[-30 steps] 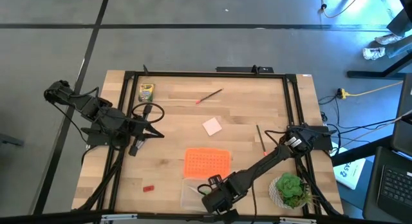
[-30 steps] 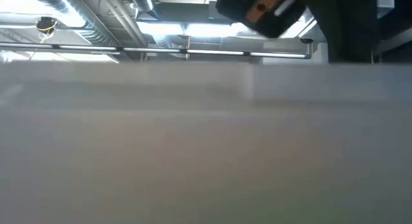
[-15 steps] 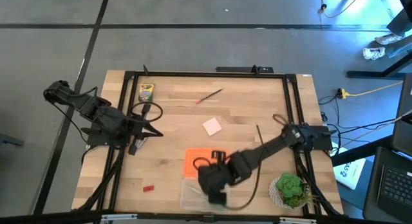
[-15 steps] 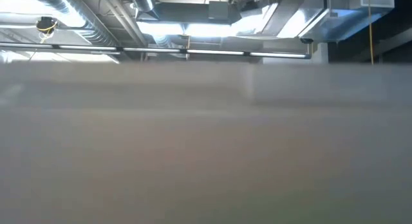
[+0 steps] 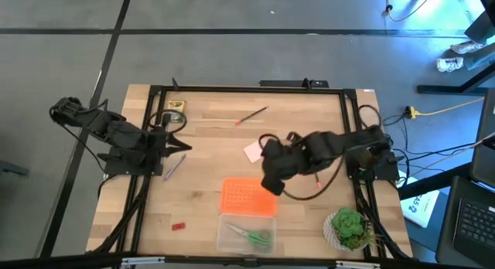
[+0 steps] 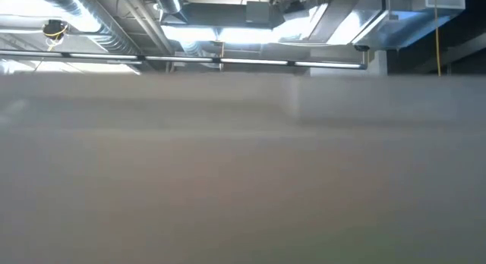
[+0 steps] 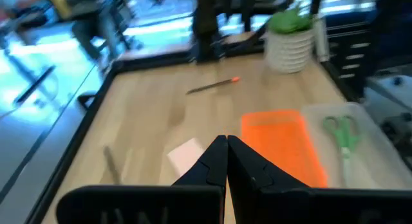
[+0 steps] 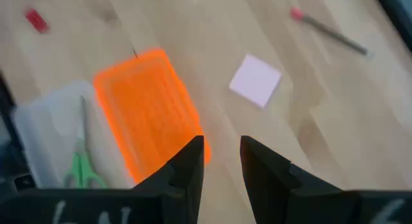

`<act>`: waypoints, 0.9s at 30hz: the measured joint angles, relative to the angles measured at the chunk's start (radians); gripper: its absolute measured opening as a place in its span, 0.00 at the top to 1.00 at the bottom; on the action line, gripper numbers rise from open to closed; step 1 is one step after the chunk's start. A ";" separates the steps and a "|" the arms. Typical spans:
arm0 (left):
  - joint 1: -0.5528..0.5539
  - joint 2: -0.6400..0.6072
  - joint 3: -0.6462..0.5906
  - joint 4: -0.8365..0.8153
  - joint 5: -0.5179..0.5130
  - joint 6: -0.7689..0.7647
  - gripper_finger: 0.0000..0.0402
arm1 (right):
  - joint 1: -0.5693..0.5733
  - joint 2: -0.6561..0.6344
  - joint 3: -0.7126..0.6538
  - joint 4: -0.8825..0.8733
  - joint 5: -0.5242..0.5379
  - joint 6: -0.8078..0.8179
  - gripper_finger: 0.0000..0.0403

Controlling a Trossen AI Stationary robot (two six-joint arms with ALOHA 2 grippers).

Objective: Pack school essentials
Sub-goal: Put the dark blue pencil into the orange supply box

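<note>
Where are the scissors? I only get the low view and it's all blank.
Observer: The scissors lie inside the clear box.
Operator: Lid on?
Observer: No. The orange lid lies flat beside the box.
Operator: Right gripper holding anything?
Observer: No. The right gripper is empty, fingers a little apart. It hovers between the lid and the pink pad.

Matt wood table (image 5: 294, 130), clear plastic box (image 5: 232, 240)
</note>
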 joint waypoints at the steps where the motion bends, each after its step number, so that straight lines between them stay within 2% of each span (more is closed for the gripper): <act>1: 0.008 0.001 0.000 -0.014 -0.011 -0.021 1.00 | -0.004 -0.018 0.000 0.001 0.010 -0.009 0.74; 8: 0.081 0.013 0.000 -0.023 -0.020 -0.089 1.00 | -0.055 -0.162 -0.054 0.001 0.037 -0.020 0.74; 12: 0.114 0.022 0.000 -0.022 -0.020 -0.103 1.00 | -0.081 -0.270 -0.225 0.009 0.036 0.055 0.74; 16: 0.142 0.031 0.000 -0.026 -0.017 -0.103 1.00 | -0.083 -0.382 -0.450 0.037 0.019 0.256 0.74; 21: 0.171 0.046 0.000 -0.028 -0.011 -0.103 1.00 | -0.078 -0.474 -0.668 0.164 -0.131 0.502 0.74; 27: 0.205 0.067 0.000 -0.026 -0.011 -0.132 1.00 | -0.080 -0.487 -0.835 0.207 -0.320 0.678 0.74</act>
